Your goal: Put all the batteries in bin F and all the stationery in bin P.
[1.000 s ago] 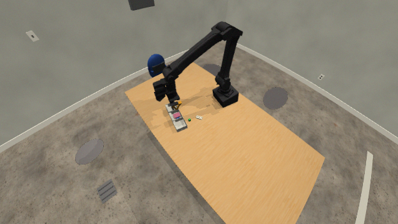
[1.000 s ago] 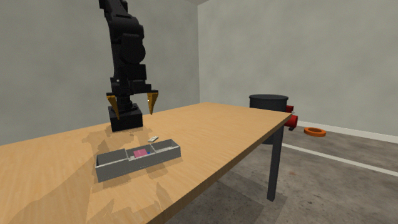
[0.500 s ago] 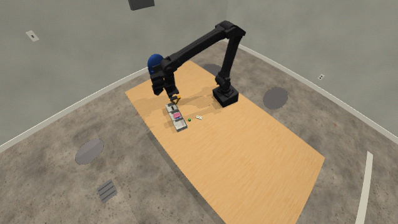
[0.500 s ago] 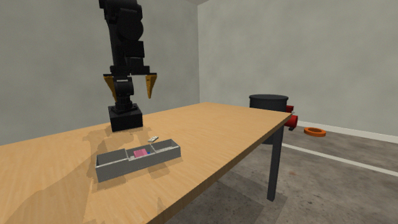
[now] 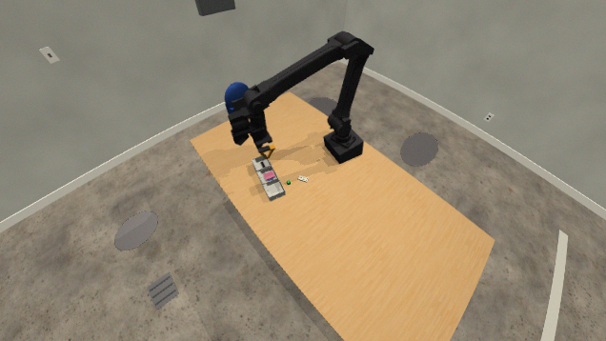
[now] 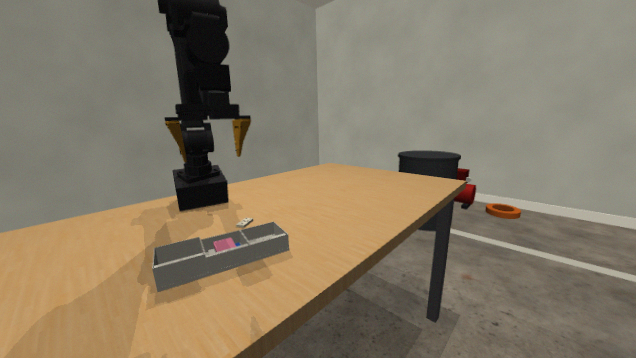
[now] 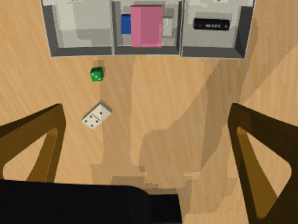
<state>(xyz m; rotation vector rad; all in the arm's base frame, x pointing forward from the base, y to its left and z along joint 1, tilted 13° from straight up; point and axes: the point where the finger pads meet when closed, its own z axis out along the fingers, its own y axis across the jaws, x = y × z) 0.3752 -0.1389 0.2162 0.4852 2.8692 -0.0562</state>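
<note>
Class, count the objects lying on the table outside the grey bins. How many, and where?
2: a green die just below bin K, and a white domino a little nearer the open jaws. Others may be hidden behind the gripper.
</note>
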